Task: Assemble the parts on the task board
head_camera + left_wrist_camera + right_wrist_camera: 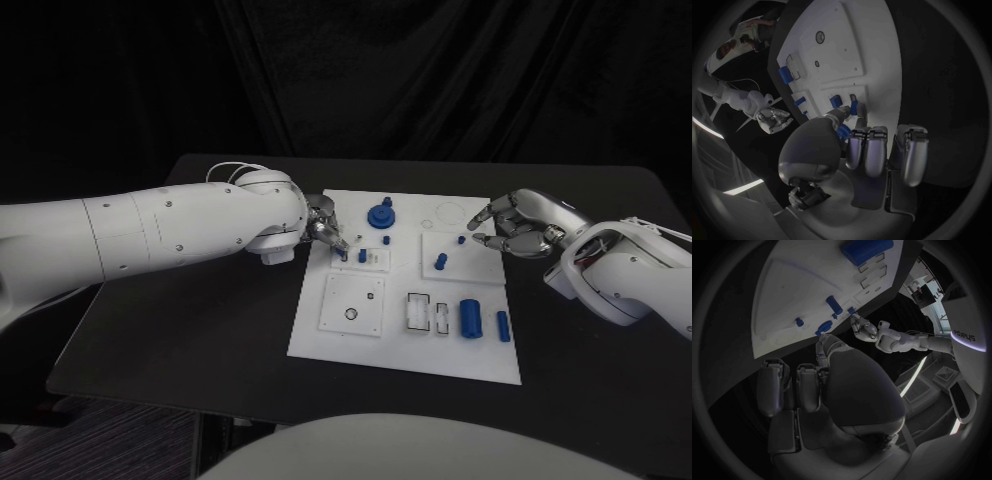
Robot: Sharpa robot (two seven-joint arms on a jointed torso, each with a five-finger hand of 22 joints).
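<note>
The task board lies mid-worktop and looks partly assembled. A round knobbed part stands near its far edge, and small pegs stand toward the right edge. A cylinder and a smaller piece lie loose near the near right corner, apparently unplaced. The left hand reaches over the left edge, fingers pinching a small blue part at a fixture. The right hand hovers off the far right corner, fingers loosely curled and holding nothing.
</note>
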